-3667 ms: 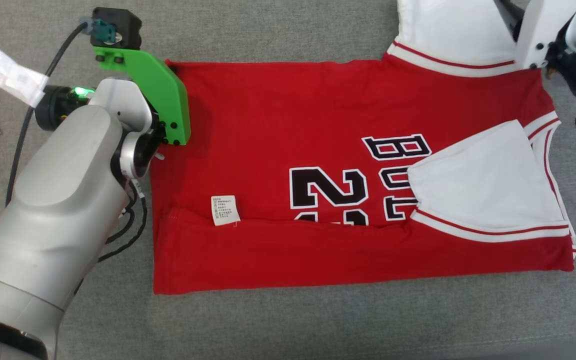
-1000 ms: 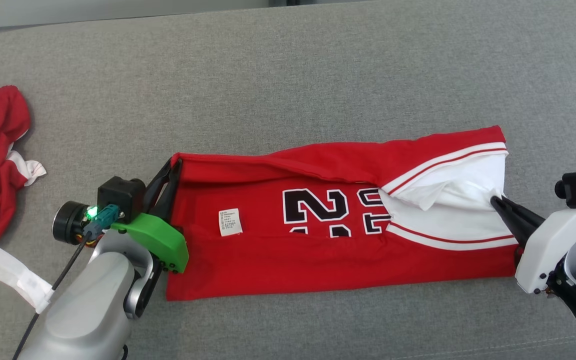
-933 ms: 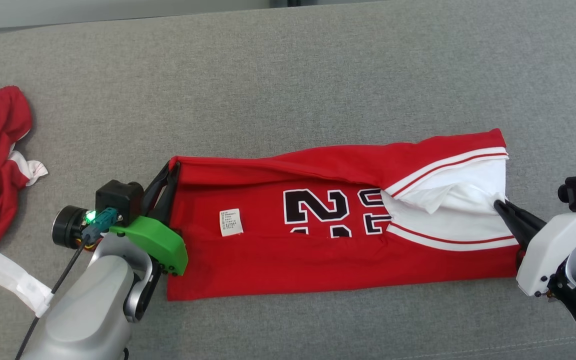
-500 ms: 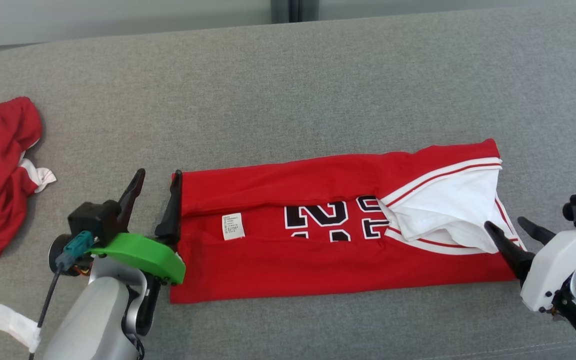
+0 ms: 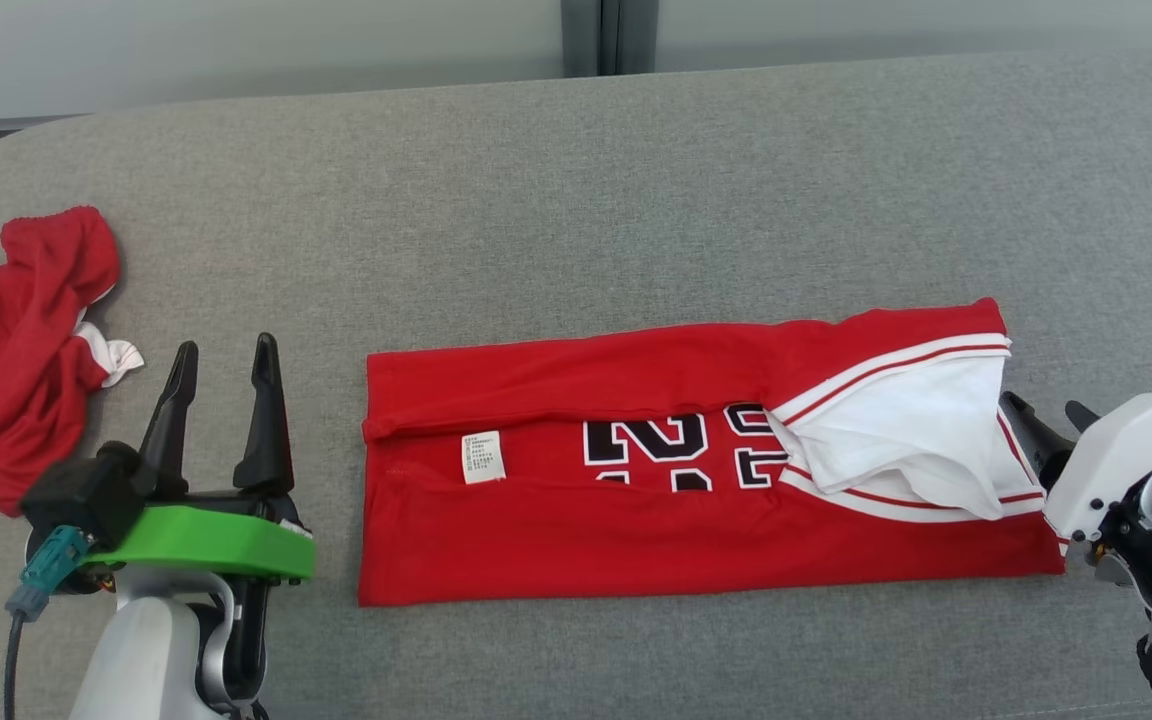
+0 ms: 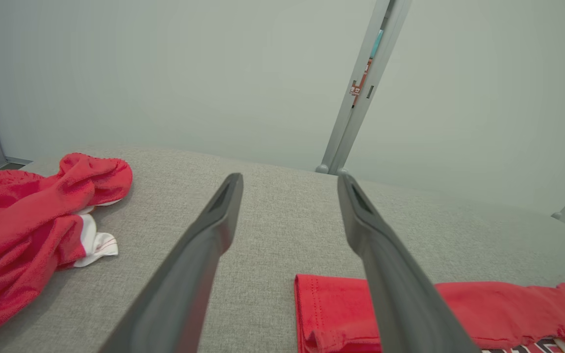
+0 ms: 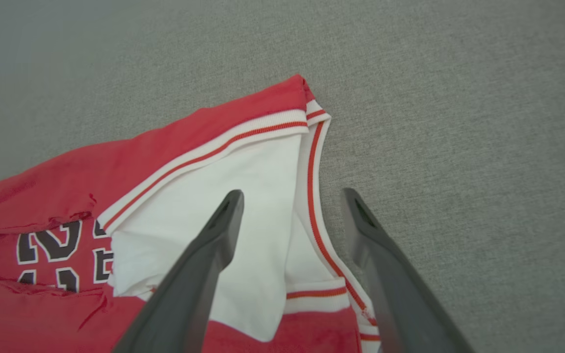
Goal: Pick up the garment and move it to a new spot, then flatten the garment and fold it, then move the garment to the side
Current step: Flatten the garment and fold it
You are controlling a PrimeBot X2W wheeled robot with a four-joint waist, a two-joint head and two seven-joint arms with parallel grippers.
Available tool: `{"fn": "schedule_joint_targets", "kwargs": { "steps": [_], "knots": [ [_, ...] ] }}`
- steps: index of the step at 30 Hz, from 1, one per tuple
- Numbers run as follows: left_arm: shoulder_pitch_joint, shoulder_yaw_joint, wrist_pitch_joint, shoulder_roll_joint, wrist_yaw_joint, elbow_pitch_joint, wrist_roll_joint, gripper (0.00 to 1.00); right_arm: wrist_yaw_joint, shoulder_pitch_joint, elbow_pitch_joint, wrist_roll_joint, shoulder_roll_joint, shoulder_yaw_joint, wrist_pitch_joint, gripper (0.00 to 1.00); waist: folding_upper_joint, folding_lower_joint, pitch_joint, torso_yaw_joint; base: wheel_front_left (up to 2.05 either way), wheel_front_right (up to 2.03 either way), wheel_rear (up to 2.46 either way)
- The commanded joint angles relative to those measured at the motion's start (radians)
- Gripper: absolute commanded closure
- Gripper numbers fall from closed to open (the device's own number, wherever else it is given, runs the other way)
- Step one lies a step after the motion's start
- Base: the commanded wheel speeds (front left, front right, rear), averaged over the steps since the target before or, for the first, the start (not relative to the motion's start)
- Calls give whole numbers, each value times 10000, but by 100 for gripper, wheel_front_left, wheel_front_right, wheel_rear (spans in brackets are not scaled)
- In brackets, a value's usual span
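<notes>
lying folded on the grey cushion [image 5: 576,200], the red jersey [image 5: 636,540] sits three o'clock of the left gripper [image 5: 225,342] and nine o'clock of the right gripper [image 5: 1043,403], both spread empty; a black "2" shows, its white tag [image 5: 483,457] unreadable.

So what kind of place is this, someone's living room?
Probably a lab or test room, not a home: a grey upholstered surface, bare pale wall panels with a metal post, and a red jersey laid out.

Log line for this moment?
jersey: folded lengthwise, lying flat | left claw: open, empty, beside hem end | right claw: open, empty, at armhole end
</notes>
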State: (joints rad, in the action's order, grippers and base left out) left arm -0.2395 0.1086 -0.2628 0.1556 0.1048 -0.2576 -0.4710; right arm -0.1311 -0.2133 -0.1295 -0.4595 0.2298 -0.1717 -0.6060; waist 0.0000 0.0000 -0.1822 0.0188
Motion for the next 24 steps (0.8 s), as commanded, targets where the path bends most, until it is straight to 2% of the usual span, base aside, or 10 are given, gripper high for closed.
{"fn": "schedule_joint_targets", "kwargs": {
  "steps": [1, 5, 9, 17, 18, 19, 20, 21, 24],
  "knots": [
    [166, -117, -24, -47, 61, 102, 229, 0, 9, -186, -258, 169, -80, -65, -11, 0, 0, 0, -84, -95, 0, 0, 0],
    [195, -509, -15, -146, 184, 328, 725, 0, 7, -699, -1379, 628, -298, -405, 73, 0, 0, 0, -361, -381, 0, 0, 0],
    [138, -664, -13, -214, 220, 367, 880, 0, 7, -972, -1968, 772, -418, -568, 175, 0, 0, 0, -565, -539, 0, 0, 0],
    [-61, -785, -14, -293, 254, 314, 1013, 0, 4, -1335, -2984, 703, -543, -78, -395, 0, 0, 0, -756, -600, 0, 0, 0],
    [-88, -782, -14, -290, 256, 295, 1023, 0, 1, -1379, -3054, 687, -530, 18, -409, 69, 0, 0, -772, -595, 0, 0, 0],
    [-112, -768, -15, -291, 259, 274, 1041, 0, 1, -1441, -3080, 714, -497, 22, -315, 100, 0, 0, -781, -592, 0, 0, 0],
    [-151, -727, -15, -310, 260, 260, 1039, 0, 3, -1499, -3118, 740, -461, -68, -262, 100, 0, 0, -780, -592, 0, 0, 0],
    [-179, -569, -14, -280, 264, 222, 981, 0, 21, -1843, -2848, 1382, -36, -1164, 238, 100, 0, 0, -719, -534, 0, 0, 0],
    [-77, -503, -14, -258, 259, 196, 931, 0, 15, -1842, -2517, 1699, 96, -1762, 150, 100, 0, 0, -629, -468, 0, 0, 0]
  ]
}}
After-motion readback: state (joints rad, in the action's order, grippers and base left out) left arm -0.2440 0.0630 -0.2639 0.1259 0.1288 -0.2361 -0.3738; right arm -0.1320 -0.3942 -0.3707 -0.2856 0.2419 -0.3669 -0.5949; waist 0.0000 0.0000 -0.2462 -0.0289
